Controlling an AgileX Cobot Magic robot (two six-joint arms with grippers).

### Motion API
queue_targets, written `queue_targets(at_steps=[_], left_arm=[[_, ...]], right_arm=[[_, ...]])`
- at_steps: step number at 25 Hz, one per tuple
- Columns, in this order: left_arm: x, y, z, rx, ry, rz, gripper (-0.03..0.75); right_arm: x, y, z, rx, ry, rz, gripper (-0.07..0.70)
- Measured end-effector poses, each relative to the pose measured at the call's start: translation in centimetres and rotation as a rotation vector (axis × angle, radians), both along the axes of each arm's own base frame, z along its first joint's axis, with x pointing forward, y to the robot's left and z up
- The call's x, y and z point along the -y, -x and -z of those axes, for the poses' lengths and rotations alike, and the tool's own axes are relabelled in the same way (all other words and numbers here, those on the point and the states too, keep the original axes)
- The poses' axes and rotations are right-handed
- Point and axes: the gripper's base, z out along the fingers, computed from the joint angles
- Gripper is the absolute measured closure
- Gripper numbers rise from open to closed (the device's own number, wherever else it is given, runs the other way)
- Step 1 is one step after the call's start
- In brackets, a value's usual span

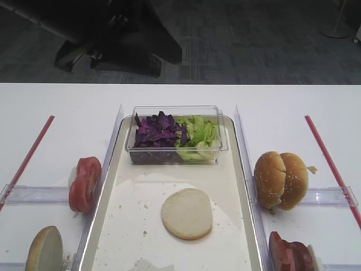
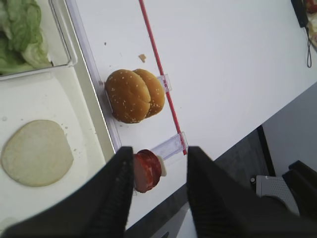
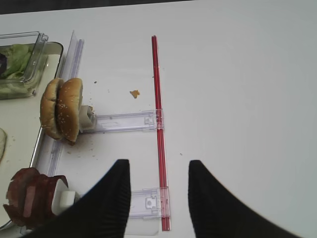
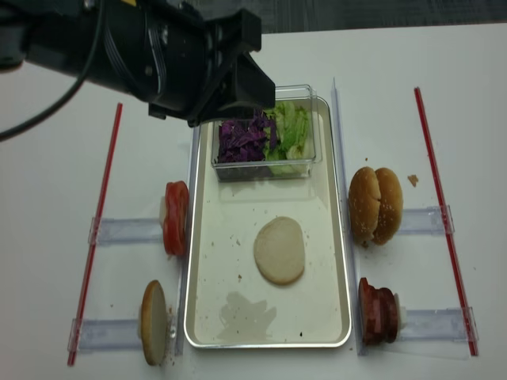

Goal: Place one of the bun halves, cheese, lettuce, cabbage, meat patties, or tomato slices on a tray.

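Observation:
A flat pale bun half lies on the cream tray. At the tray's far end a clear box holds purple cabbage and green lettuce. Tomato slices stand left of the tray. Sesame bun halves and meat patties stand to its right. No cheese is in view. My left arm hangs high over the far left. The left gripper is open and empty, with the patties far below. The right gripper is open over a red strip.
Another bun half stands on edge at the near left. Clear plastic rails and red strips lie on the white table on both sides. A grey reflection marks the tray's near end. The table's edge is close beside the patties.

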Motion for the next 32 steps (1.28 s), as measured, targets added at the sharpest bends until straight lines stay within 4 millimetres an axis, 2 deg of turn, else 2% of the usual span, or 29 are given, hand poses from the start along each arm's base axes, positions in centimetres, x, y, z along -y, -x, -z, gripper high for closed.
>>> queue_targets(at_steps=[5, 11, 16, 19, 25, 32], left_arm=[[-0.3, 0.0, -0.2, -0.004, -0.044, -0.002, 0.474], [-1.9, -0.1, 1.2, -0.029, -0.273, -0.060, 0.474], [-2.7, -0.2, 1.6, -0.036, -0.368, -0.086, 0.472], [-3.4, -0.2, 1.9, -0.037, -0.442, -0.105, 0.435], [-4.9, -0.3, 2.3, -0.058, -0.606, -0.180, 0.295], [-5.9, -0.5, 2.5, -0.038, -0.718, -0.202, 0.239]], right_arm=[[0.0, 0.0, 0.0, 0.000, 0.000, 0.000, 0.313], [0.0, 0.0, 0.0, 0.000, 0.000, 0.000, 0.313], [0.0, 0.0, 0.0, 0.000, 0.000, 0.000, 0.313], [0.0, 0.0, 0.0, 0.000, 0.000, 0.000, 0.313], [0.0, 0.0, 0.0, 0.000, 0.000, 0.000, 0.313], [0.0, 0.0, 0.0, 0.000, 0.000, 0.000, 0.313]])
